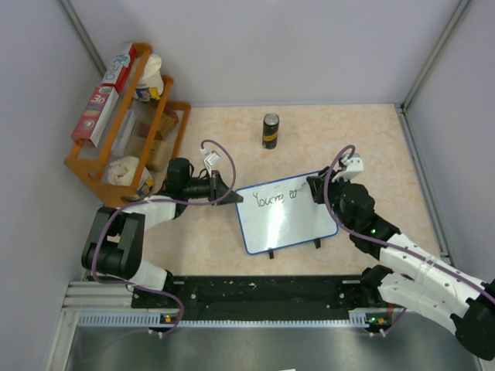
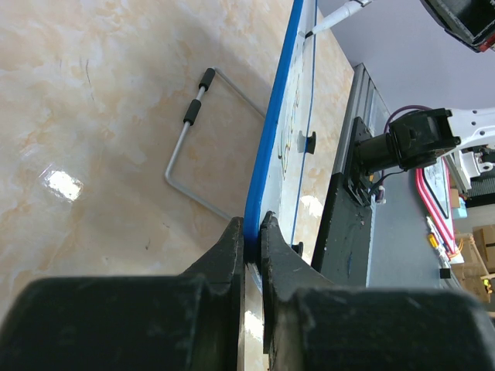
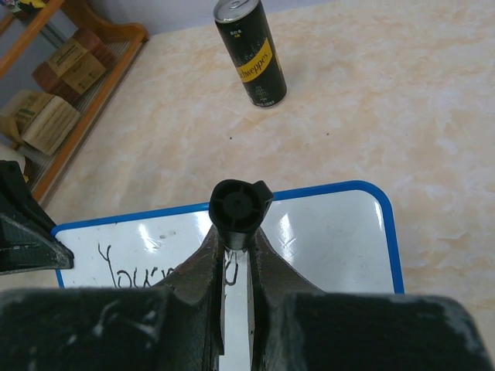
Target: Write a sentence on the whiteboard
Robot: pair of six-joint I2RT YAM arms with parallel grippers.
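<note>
The whiteboard [image 1: 288, 222], white with a blue rim and two black feet, stands tilted mid-table. It carries part of the sentence [image 1: 272, 196], dark handwriting reading roughly "You've ea" along its far edge. My left gripper [image 1: 229, 196] is shut on the board's left rim [image 2: 267, 147]. My right gripper [image 1: 315, 188] is shut on a black-capped marker [image 3: 238, 209], its tip on the board just right of the last letters [image 3: 229, 270]. The marker's white tip also shows in the left wrist view [image 2: 334, 17].
A black and yellow can [image 1: 270, 131] stands behind the board, also in the right wrist view [image 3: 250, 51]. A wooden rack [image 1: 124, 127] with boxes and packets fills the far left. A wire stand [image 2: 197, 147] props the board up from behind.
</note>
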